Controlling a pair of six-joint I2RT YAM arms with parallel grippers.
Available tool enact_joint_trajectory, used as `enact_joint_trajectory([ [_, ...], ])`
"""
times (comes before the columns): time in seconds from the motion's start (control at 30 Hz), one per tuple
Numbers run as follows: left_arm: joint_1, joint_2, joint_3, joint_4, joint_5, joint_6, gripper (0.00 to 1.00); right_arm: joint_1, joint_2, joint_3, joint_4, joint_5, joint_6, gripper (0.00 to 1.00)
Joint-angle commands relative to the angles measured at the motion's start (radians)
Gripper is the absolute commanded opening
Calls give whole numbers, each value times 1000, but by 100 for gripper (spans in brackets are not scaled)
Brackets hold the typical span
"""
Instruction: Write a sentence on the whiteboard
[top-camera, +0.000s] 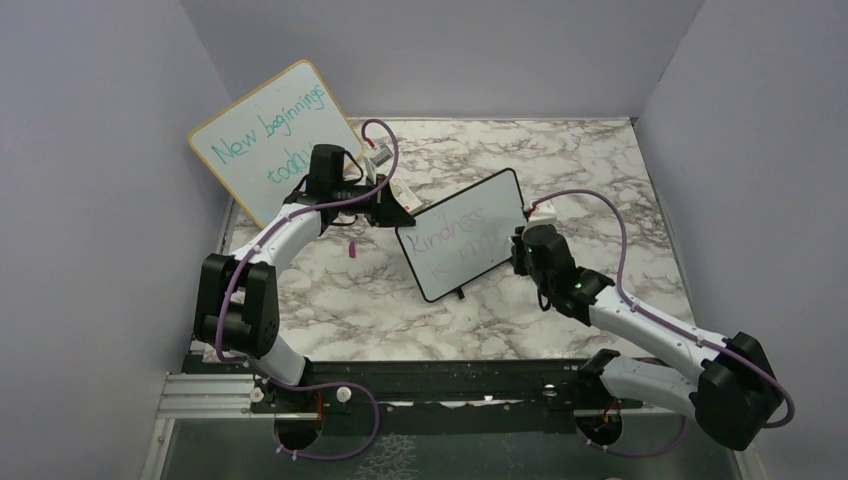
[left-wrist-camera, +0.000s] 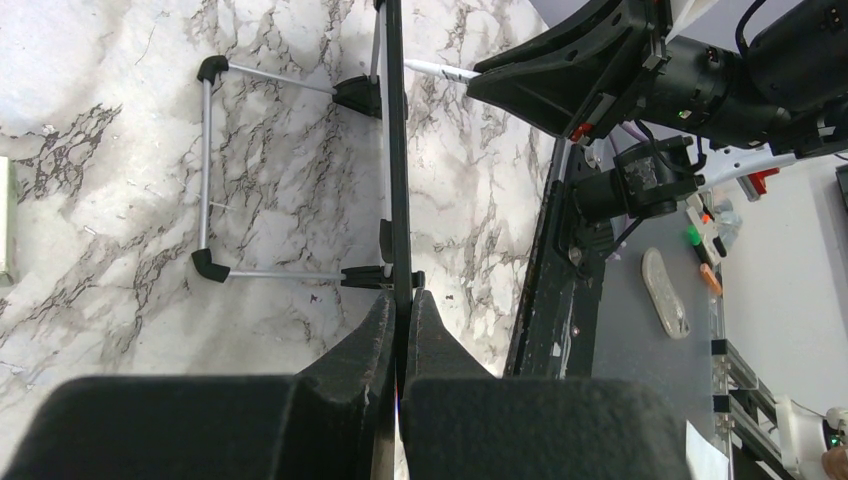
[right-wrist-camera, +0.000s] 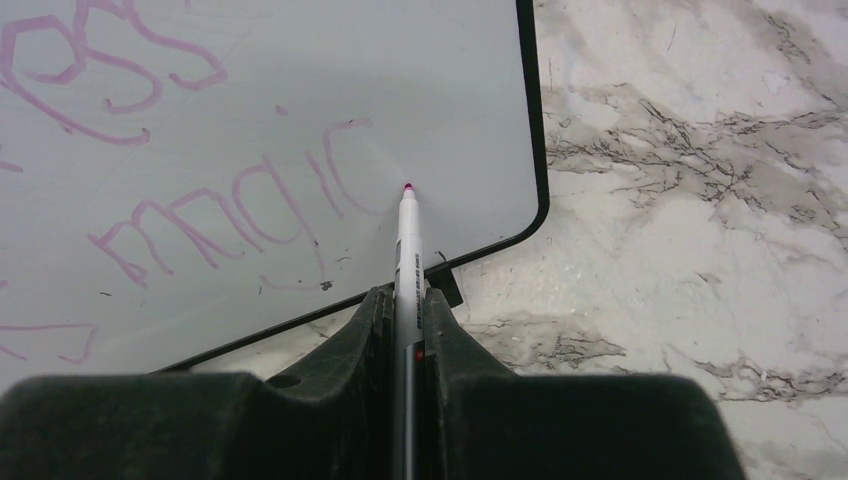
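The small black-framed whiteboard (top-camera: 468, 262) stands tilted at mid-table. My left gripper (top-camera: 398, 212) is shut on its upper left edge; the left wrist view shows the whiteboard (left-wrist-camera: 396, 150) edge-on between the closed fingers of that gripper (left-wrist-camera: 402, 300). The pink sentence (top-camera: 455, 232) reads "Kindness" with a second line beneath. My right gripper (right-wrist-camera: 405, 295) is shut on a white marker (right-wrist-camera: 408, 240). Its pink tip sits on or just off the whiteboard (right-wrist-camera: 300, 70), right of the "c" in "magic" (right-wrist-camera: 230, 215). From above, the right gripper (top-camera: 522, 250) is at the board's right edge.
A larger wood-framed board (top-camera: 275, 135) with teal writing leans against the back left wall. A small purple cap (top-camera: 352, 249) lies on the marble table below the left arm. The whiteboard's wire stand (left-wrist-camera: 205, 170) rests on the table behind it. Grey walls close in three sides.
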Motion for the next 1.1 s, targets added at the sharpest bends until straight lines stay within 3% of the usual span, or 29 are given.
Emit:
enact_joint_trajectory([
  [0.0,-13,42,-19,-70,-47,55,0,-9,-18,7,61,14,-12,0],
  [0.5,-13,40,-14,-91,-89,63,0,-14,-113,-39,-24,23,55,0],
  [1.07,-14,52,-11,-91,-59,69,0,-57,2,-40,92,-30,57,0],
])
